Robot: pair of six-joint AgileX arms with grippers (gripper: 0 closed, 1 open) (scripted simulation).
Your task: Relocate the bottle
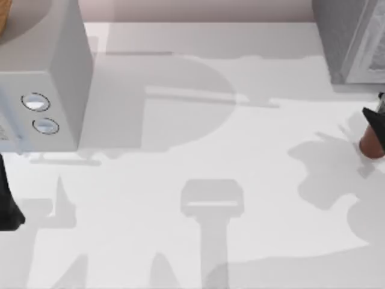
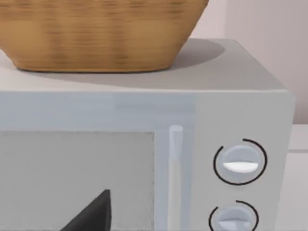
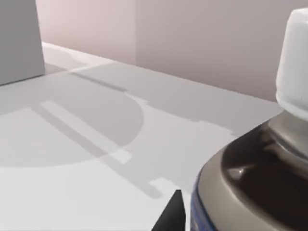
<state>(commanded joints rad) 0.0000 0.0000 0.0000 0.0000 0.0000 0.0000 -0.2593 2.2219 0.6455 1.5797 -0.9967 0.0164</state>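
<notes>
1. Top view: the bottle sits at the table's far right edge, cut off by the frame, its reddish-brown body showing beneath the dark right gripper.
2. Right wrist view shows the bottle close up: white cap, dark neck, brown shoulder, and a grey band with blue print; one dark fingertip lies just beside it.
3. Whether the right gripper is clamped on the bottle cannot be told.
4. Left gripper is at the table's left edge; its opening cannot be told.
5. Left wrist view faces a grey microwave with two dials, a woven basket on top.
</notes>
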